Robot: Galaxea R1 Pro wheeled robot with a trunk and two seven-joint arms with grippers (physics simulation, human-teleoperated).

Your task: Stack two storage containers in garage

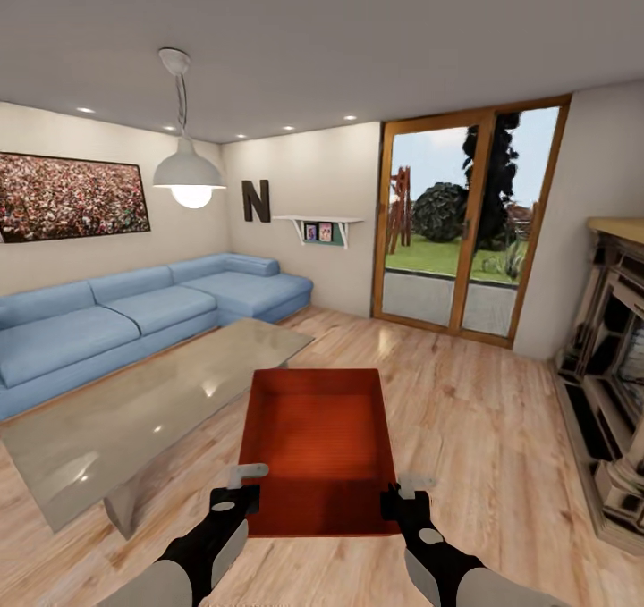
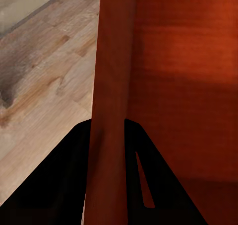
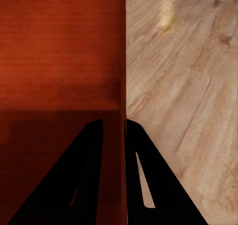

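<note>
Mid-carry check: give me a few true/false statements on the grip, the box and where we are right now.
1. Both grippers pinch side walls of one storage container: left gripper, right gripper. True.
2. The container holds a stack of books. False: its inside looks empty.
3. The robot is in the garage. False: a blue sofa, a glass coffee table and glass doors mark the living room.
4. The container is over the wood plank floor. True.
</note>
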